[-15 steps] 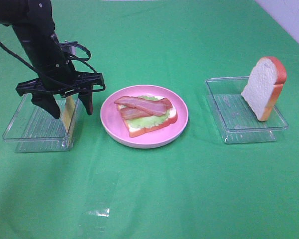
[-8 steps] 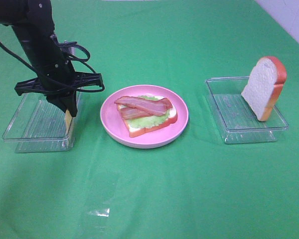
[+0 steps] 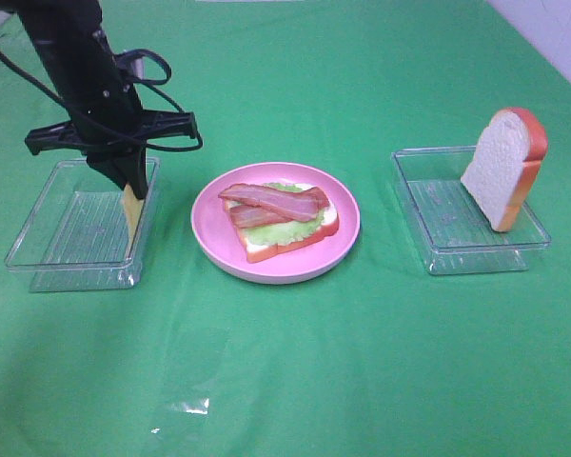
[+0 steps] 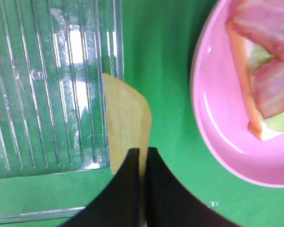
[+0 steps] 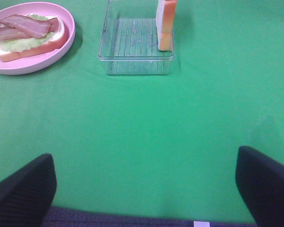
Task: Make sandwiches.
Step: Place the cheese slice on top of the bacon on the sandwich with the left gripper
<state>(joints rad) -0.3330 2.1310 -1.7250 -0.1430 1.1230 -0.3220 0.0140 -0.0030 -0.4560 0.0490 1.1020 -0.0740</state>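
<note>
Exterior high view: left end effector (image 3: 131, 193), clamped on the cheese square (image 3: 132, 215), has lifted slightly.

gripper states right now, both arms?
Left gripper: shut on the cheese slice, at the edge of the clear tray.
Right gripper: open, holding nothing, over bare green cloth.

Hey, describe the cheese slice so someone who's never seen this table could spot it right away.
Start at the pink plate in the middle, then look to the clear tray on its left. At that tray's plate-side edge, the left gripper pinches the cheese slice on edge: the only thin yellow square.
</note>
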